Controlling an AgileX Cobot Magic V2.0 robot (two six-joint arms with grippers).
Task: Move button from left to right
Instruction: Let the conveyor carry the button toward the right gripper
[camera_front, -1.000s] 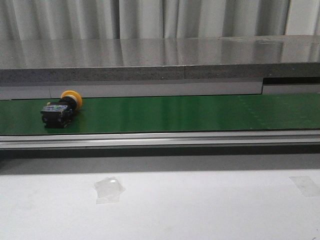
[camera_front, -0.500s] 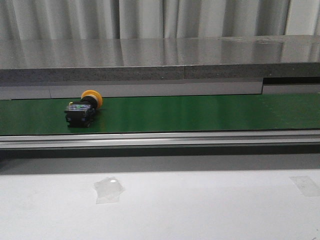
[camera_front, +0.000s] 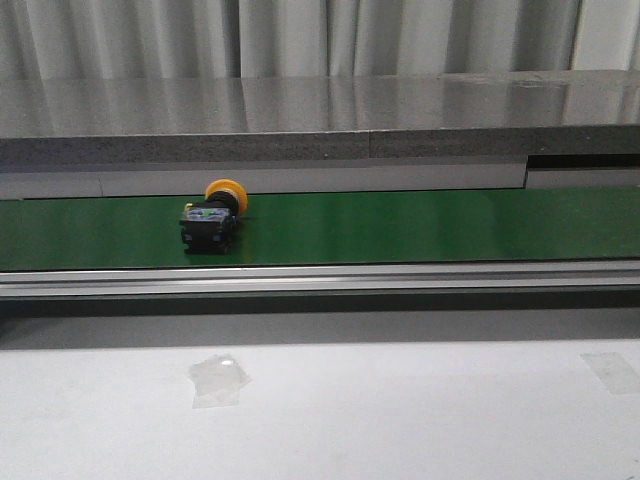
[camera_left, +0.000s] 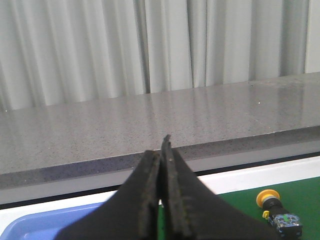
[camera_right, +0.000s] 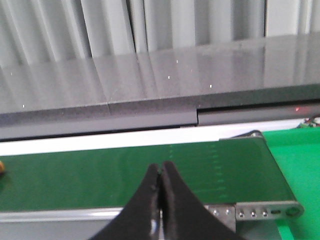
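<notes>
The button (camera_front: 213, 217), an orange-yellow round cap on a dark boxy body, lies on its side on the green conveyor belt (camera_front: 400, 225), left of the middle. It also shows in the left wrist view as the button (camera_left: 278, 212), off to one side of my left gripper (camera_left: 162, 150), which is shut with nothing in it. A sliver of the orange cap (camera_right: 2, 167) shows at the edge of the right wrist view. My right gripper (camera_right: 161, 172) is shut and empty over the belt's right part. Neither gripper appears in the front view.
A grey stone-like ledge (camera_front: 320, 115) runs behind the belt, with pale curtains beyond. A metal rail (camera_front: 320, 278) borders the belt's near side. A blue tray (camera_left: 40, 225) sits by the left gripper. The belt's right end roller (camera_right: 270, 165) meets a bright green surface (camera_right: 300, 175).
The button has travelled rightward along the belt, from the far left to about a third of the way across. My left gripper has closed, and my right gripper has risen a little.
</notes>
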